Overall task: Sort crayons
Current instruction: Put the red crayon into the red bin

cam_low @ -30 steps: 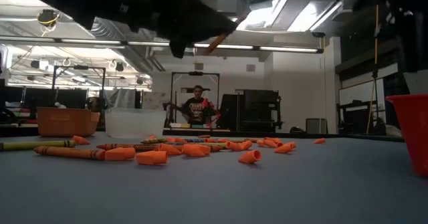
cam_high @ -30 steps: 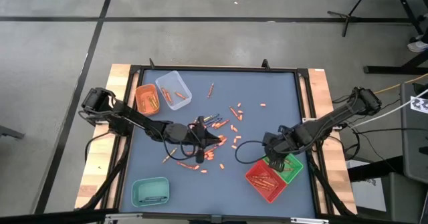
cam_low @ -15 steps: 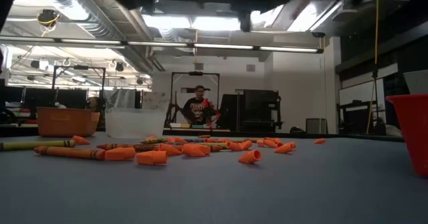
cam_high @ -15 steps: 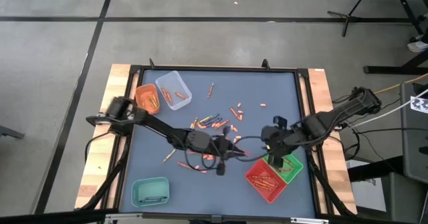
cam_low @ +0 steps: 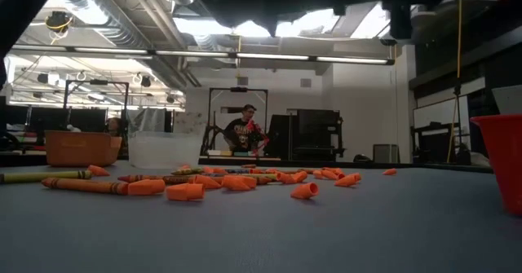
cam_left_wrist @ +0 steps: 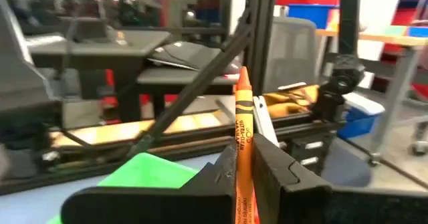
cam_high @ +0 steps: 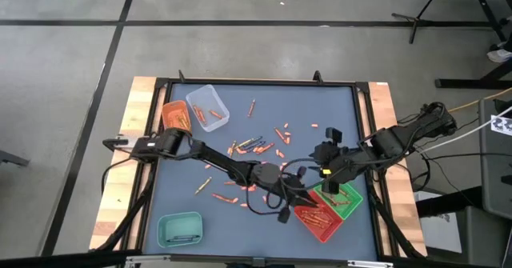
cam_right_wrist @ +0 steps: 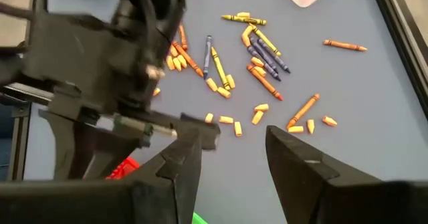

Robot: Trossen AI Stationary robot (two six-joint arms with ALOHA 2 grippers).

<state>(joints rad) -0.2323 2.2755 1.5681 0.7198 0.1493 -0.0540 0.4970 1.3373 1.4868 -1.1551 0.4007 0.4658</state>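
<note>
Up high, looking down, the left gripper point(cam_high: 298, 205) is stretched far across the blue table point(cam_high: 336, 116) and sits right at the edge of the red tray point(cam_high: 318, 218). The right gripper point(cam_high: 326, 170) hangs just beside the green tray point(cam_high: 349, 198), which touches the red tray. Most of the loose crayons point(cam_high: 258, 146) lie scattered in the middle of the table, well away from the red tray. More crayons lie in the red tray, the orange tray point(cam_high: 176, 118) and the clear tray point(cam_high: 208, 106). The teal tray point(cam_high: 179, 229) sits at a near corner of the table.

Down low, orange crayon bits point(cam_low: 185, 191) lie on the table, and the red tray point(cam_low: 499, 160) stands off to one side. A person point(cam_low: 242, 131) stands far behind the table.

From the left wrist, the fingers point(cam_left_wrist: 274, 172) are pinched shut on one orange crayon point(cam_left_wrist: 241, 144), which stands upright between them.

From the right wrist, the fingers point(cam_right_wrist: 297, 158) are spread wide with nothing between them.
</note>
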